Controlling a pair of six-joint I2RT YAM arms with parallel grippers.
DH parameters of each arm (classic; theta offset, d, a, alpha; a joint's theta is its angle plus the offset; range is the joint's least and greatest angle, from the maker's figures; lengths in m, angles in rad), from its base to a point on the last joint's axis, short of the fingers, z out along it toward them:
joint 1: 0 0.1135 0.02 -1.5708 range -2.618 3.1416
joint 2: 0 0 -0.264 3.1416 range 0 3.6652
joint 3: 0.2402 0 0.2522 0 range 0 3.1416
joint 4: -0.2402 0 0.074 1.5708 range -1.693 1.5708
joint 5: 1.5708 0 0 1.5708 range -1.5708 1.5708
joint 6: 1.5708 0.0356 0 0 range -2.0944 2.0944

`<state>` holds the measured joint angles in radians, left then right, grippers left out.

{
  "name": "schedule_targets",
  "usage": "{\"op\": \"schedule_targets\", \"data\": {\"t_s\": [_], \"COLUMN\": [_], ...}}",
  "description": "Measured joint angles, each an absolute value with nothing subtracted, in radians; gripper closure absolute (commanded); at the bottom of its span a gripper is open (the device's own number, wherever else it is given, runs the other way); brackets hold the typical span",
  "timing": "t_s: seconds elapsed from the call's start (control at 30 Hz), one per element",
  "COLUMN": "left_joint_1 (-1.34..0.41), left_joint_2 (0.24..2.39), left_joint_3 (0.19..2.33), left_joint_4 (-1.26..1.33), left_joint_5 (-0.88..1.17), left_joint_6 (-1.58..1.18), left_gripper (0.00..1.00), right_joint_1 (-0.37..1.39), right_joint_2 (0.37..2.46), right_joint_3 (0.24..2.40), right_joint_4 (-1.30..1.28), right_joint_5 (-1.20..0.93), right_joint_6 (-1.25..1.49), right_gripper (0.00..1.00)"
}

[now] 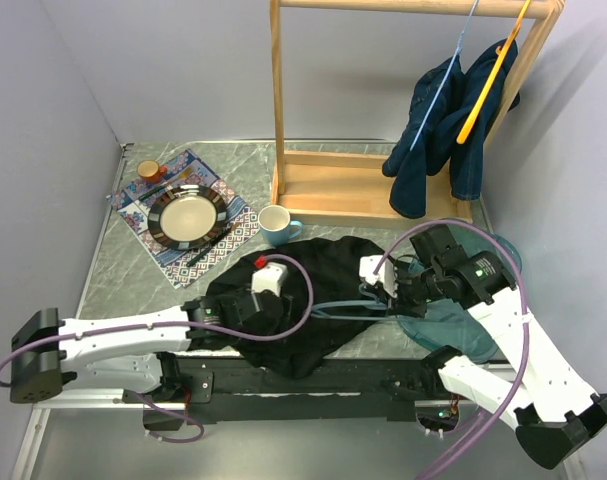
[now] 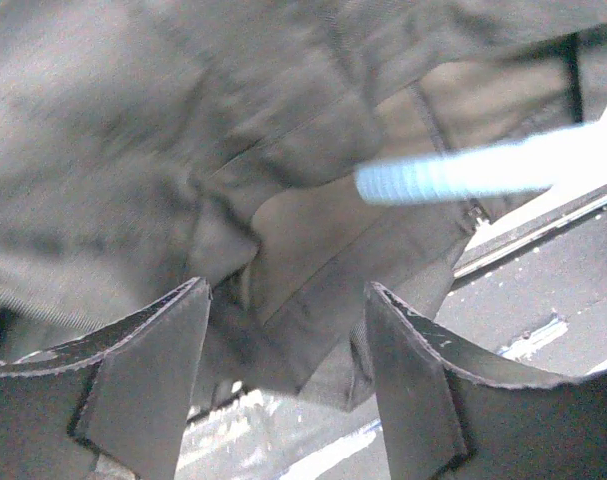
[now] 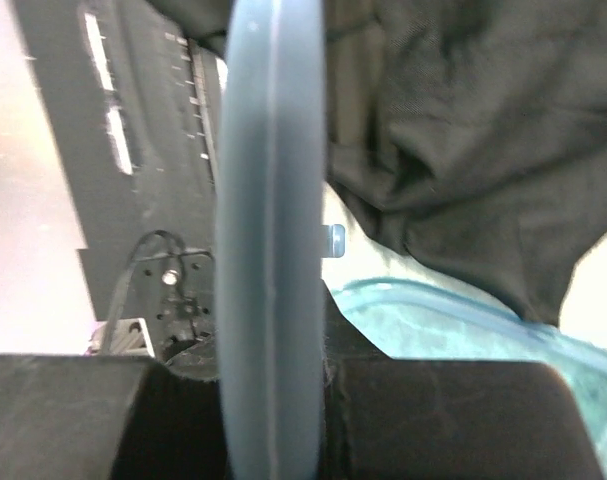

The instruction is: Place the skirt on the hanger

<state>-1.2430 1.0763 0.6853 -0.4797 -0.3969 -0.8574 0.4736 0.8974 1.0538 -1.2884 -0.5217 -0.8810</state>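
The black skirt point(image 1: 318, 300) lies crumpled at the near middle of the table. My left gripper point(image 1: 255, 297) is over its left part. In the left wrist view the left gripper point(image 2: 283, 300) is open, with a fold of the skirt point(image 2: 183, 150) hanging between and beyond its fingertips point(image 2: 153, 370). My right gripper point(image 1: 388, 290) is shut on a light blue hanger point(image 1: 343, 306) that reaches left over the skirt. The hanger's end shows in the left wrist view point(image 2: 463, 175). In the right wrist view the hanger point(image 3: 271, 200) stands clamped in the right gripper point(image 3: 271, 375), with the skirt point(image 3: 463, 130) behind it.
A teal cloth point(image 1: 453, 325) lies under the right arm. A wooden rack point(image 1: 373, 185) at the back holds denim garments point(image 1: 443, 130) on blue and orange hangers. A blue mug point(image 1: 275, 225), a plate point(image 1: 188, 215) on a patterned mat and a small orange cup point(image 1: 148, 170) stand back left.
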Motion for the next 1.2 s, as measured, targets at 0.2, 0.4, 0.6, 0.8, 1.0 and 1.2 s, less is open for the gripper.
{"op": "schedule_targets", "data": {"t_s": [0.2, 0.4, 0.6, 0.8, 1.0, 1.2], "left_joint_1": [-1.243, -1.243, -1.254, -1.259, -1.259, -1.262], "left_joint_2": [1.200, 1.330, 1.368, 1.463, 1.500, 1.388], "left_joint_3": [0.685, 0.687, 0.687, 0.707, 0.714, 0.726], "left_joint_4": [-0.331, -0.243, -0.200, -0.211, -0.255, -0.315], "left_joint_5": [-0.374, -0.392, -0.470, -0.596, -0.673, -0.634], "left_joint_6": [-0.705, -0.635, -0.621, -0.659, -0.700, -0.701], "left_gripper": [0.21, 0.14, 0.17, 0.59, 0.75, 0.99], "right_joint_1": [0.474, 0.459, 0.447, 0.440, 0.439, 0.438], "right_joint_2": [0.888, 0.845, 0.820, 0.822, 0.826, 0.826], "right_joint_3": [1.054, 1.063, 1.079, 1.079, 1.079, 1.079], "right_joint_4": [-1.265, -1.266, -1.266, -1.268, -1.275, -1.302], "right_joint_5": [-0.402, -0.330, -0.336, -0.373, -0.399, -0.430], "right_joint_6": [-0.828, -0.790, -0.765, -0.756, -0.756, -0.783], "right_gripper": [1.00, 1.00, 1.00, 1.00, 1.00, 1.00]}}
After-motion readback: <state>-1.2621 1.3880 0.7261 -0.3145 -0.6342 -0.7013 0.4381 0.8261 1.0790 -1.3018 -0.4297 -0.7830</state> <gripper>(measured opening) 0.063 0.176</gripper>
